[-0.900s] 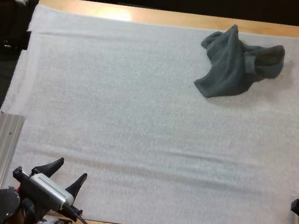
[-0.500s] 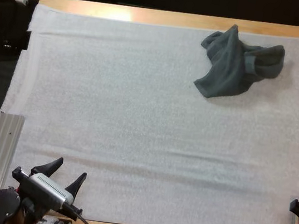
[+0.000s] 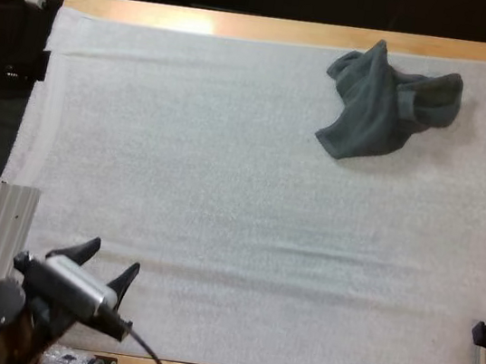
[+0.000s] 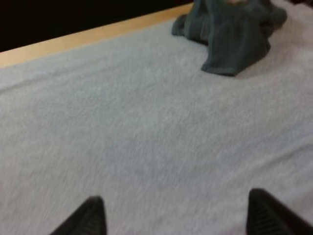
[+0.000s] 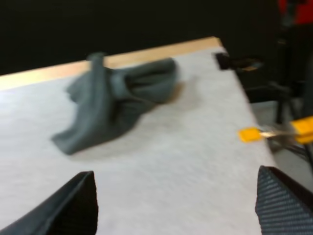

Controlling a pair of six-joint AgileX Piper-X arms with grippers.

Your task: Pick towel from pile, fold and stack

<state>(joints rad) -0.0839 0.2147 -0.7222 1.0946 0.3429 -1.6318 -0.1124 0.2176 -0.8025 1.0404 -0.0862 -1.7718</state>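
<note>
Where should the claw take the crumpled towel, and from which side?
Probably the ridge standing up at the far edge of the crumpled towel, from above with the right claw, which is open and nearer. That ridge rises off the mat, so it can be pinched from both sides.

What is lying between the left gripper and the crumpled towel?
Nothing, just bare white mat. The high view shows it from the open left gripper up to the towel, and the left wrist view shows the same bare stretch.
</note>
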